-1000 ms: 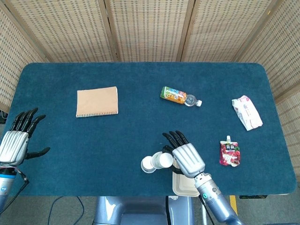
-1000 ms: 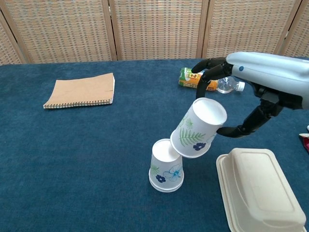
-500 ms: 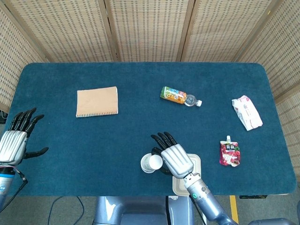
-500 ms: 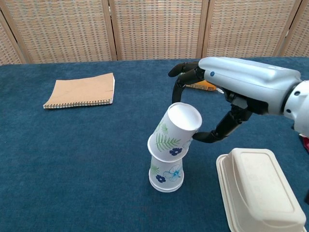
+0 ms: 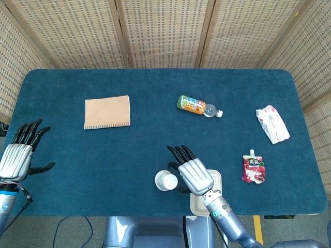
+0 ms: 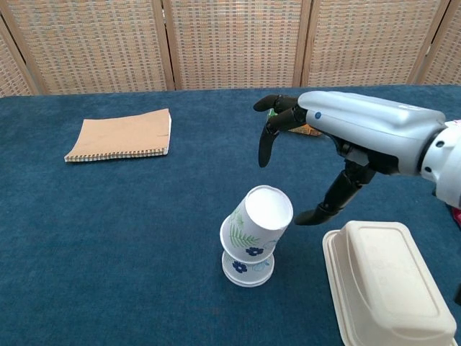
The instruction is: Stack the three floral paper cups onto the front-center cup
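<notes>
White top cup [image 6: 258, 223] with blue flowers and green fern sits tilted over the bottom cup [image 6: 245, 268]; right hand [image 6: 338, 137] released, fingers spread above it

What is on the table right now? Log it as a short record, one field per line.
stack: upper floral cup sits tilted over the lower cup, both bottom up, at front center
right hand: fingers apart above and right of the stack, touching no cup
left hand: fingers spread at the table's left edge, holding nothing
clamshell box: closed, right of the stack
notebook: flat, far left
bottle: lying on its side
pouch: right side
white packet: far right
</notes>
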`<action>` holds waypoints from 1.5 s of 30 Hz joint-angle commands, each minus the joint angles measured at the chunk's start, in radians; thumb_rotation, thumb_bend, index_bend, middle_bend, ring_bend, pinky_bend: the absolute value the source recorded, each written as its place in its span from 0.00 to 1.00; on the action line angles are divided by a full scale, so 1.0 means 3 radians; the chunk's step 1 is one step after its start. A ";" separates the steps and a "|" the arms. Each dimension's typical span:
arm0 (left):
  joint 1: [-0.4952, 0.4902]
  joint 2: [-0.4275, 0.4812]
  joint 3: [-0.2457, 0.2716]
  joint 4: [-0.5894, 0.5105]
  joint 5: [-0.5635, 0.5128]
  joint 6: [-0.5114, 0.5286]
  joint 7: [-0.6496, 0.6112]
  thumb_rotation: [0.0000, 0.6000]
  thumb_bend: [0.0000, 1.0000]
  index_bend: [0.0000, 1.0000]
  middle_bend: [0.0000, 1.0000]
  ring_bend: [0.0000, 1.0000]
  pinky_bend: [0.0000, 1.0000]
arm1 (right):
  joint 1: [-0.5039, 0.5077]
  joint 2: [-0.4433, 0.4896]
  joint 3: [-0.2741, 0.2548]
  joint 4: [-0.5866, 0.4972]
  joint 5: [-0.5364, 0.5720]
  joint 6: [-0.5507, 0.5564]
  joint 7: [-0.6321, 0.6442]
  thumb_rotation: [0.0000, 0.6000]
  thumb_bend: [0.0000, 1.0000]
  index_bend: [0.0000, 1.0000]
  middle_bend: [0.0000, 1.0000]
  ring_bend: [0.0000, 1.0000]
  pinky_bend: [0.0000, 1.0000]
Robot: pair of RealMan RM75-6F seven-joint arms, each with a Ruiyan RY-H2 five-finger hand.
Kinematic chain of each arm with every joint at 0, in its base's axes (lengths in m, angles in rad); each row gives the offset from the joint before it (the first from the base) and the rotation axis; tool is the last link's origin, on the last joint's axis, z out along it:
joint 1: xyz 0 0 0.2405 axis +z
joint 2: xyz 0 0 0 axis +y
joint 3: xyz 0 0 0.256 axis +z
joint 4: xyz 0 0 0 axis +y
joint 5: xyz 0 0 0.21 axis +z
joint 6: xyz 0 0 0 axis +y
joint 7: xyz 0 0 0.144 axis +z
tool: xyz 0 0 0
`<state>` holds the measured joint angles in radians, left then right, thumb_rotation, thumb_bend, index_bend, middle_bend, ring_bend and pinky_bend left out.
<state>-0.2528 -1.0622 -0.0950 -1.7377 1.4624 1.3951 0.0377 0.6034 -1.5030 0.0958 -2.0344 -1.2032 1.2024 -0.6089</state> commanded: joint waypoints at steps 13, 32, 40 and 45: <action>0.0008 0.0000 -0.0015 0.0000 0.0003 0.0017 -0.0025 1.00 0.10 0.13 0.00 0.00 0.00 | -0.0046 0.0032 0.0061 -0.0040 0.0011 0.0090 0.0055 1.00 0.16 0.39 0.07 0.00 0.00; 0.0074 0.0002 0.0042 0.0009 0.0049 0.0065 0.0026 1.00 0.10 0.02 0.00 0.00 0.00 | -0.0462 0.0687 -0.0078 0.0241 -0.0328 0.0540 0.0441 1.00 0.16 0.19 0.00 0.00 0.00; 0.0214 -0.0052 0.0155 0.0010 0.0090 0.0182 0.0188 1.00 0.10 0.00 0.00 0.00 0.00 | -0.0951 0.1110 -0.0266 0.0796 -0.0467 0.0852 0.1212 1.00 0.14 0.04 0.00 0.00 0.00; 0.0262 -0.0086 0.0189 0.0021 0.0097 0.0216 0.0259 1.00 0.10 0.00 0.00 0.00 0.00 | -0.1134 0.1162 -0.0320 0.0968 -0.0546 0.0984 0.1440 1.00 0.14 0.04 0.00 0.00 0.00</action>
<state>-0.1755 -1.0866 -0.0397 -1.7321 1.4908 1.4589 0.1141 0.2811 -1.1655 0.0097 -1.7577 -1.3565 1.4861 -0.1987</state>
